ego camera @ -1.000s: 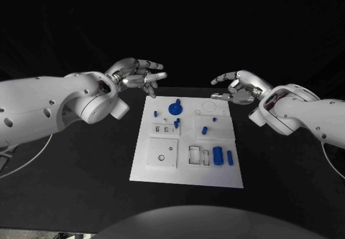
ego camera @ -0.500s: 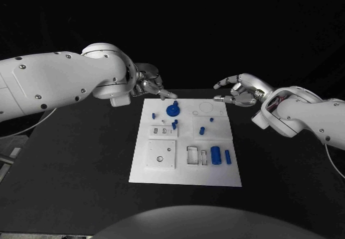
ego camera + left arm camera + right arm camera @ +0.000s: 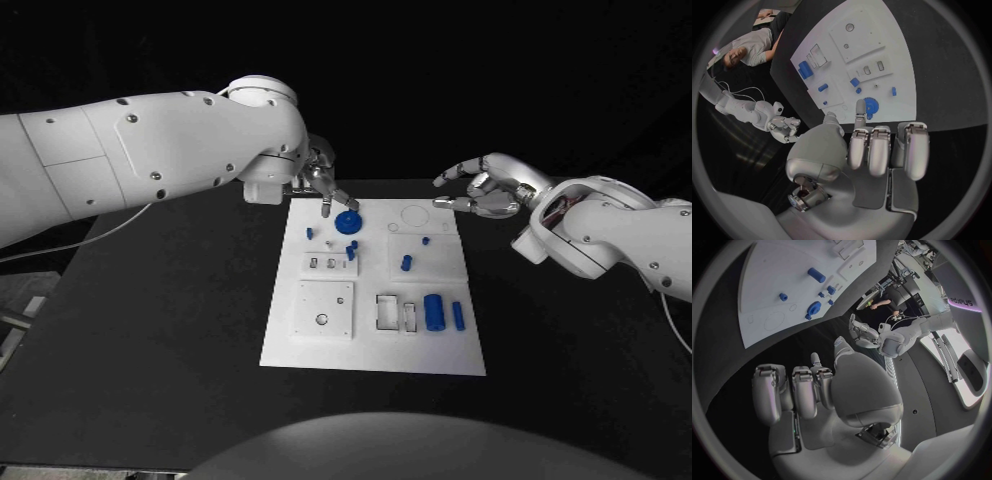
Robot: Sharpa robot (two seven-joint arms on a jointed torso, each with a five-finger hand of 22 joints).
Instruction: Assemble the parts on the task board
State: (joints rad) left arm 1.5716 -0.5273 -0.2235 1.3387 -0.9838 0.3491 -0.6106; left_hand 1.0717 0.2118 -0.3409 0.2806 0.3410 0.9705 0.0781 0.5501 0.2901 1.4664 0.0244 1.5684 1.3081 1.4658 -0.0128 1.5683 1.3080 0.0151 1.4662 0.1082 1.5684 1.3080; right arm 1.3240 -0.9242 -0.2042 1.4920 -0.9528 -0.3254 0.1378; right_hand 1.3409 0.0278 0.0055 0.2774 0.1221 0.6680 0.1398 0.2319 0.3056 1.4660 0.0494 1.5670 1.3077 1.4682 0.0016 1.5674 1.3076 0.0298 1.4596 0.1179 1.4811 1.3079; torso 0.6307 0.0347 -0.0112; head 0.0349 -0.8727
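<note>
The left hand (image 3: 326, 186) has come down over the blue gear (image 3: 349, 221), fingers apart and holding nothing; the right hand (image 3: 483, 188) waits, loosely open, beside the task board (image 3: 289, 340).

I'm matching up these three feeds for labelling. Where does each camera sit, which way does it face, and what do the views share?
Head view: on the robot's head, looking down at the task board; both arms enter, left hand, right hand.
Left wrist view: behind the left hand, facing the board.
Right wrist view: behind the right hand, facing the board.
Shared: all three show the board and the blue round part.
</note>
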